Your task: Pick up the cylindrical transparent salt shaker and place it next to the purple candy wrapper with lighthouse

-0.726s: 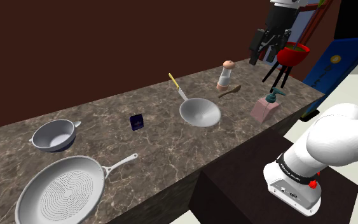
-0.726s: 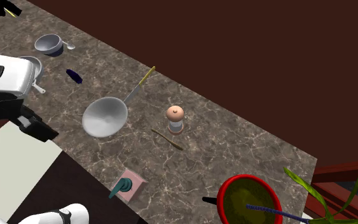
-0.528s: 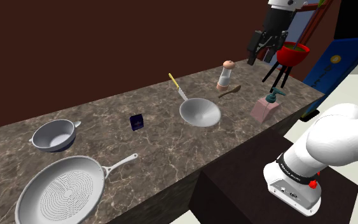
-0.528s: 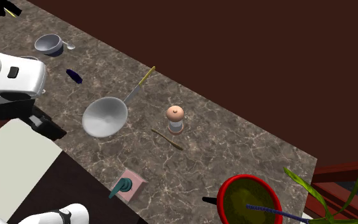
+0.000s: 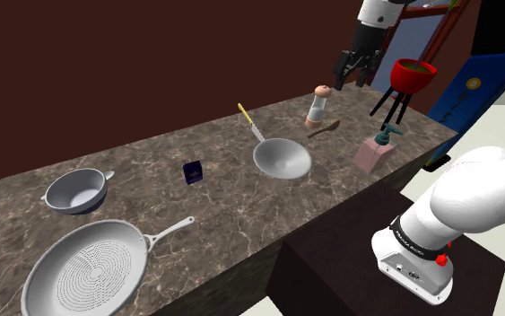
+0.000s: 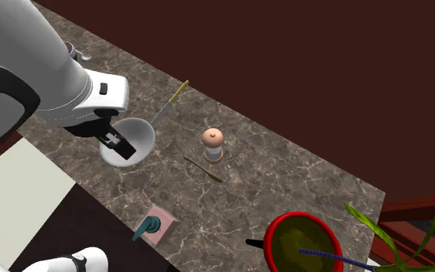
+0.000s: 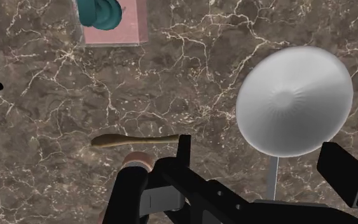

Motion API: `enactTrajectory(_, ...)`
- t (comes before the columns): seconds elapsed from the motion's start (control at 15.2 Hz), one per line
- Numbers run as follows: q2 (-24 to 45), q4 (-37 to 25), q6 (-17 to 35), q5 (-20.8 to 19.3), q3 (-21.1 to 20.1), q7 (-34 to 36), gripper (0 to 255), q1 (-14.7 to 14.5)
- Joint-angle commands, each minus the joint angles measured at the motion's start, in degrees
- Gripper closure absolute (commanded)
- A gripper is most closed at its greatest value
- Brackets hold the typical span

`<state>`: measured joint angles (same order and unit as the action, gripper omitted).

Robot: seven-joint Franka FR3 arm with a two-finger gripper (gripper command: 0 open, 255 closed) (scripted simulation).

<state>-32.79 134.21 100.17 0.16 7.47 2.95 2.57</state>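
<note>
Gripper hangs in the air over the far end of the dark marble counter, fingers spread apart with nothing clasped between them. Salt shaker stands upright on the counter, clear body with a pinkish-tan cap, below the gripper and a bit toward the shoulder view's left of it, not touching. In the wrist view the shaker's cap peeks out right at the tip of one finger, partly covered by it, off to that side rather than centred in the gap. Wooden spoon lies just beside the shaker, on its near side. Grey wok with a yellow-tipped handle sits near the shaker toward the shoulder view's left; in the wrist view it lies over by the other finger. Purple candy wrapper sits further left past the wok, well apart from both shaker and gripper. Pink soap dispenser with a teal pump is at the counter's front edge, near the spoon. Red bowl on a black stand is at the counter's end, just beside the gripper in the shoulder view. Grey pot and big frying pan are at the shoulder view's left end. In the second exterior view the arm covers part of the wok, and the shaker stands apart from the arm.
</note>
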Motion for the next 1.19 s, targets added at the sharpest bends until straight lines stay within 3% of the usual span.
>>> enactTrajectory(0.0,3.27,-0.80,2.97,-0.69,1.20,-1.45,0,0.40)
enactTrajectory(0.53,17.85,-7.51,12.69,-1.21,5.87,-7.38,0,1.60)
enactTrajectory(1.12,35.82,-20.47,19.45,2.52,9.68,-14.72,0,3.54)
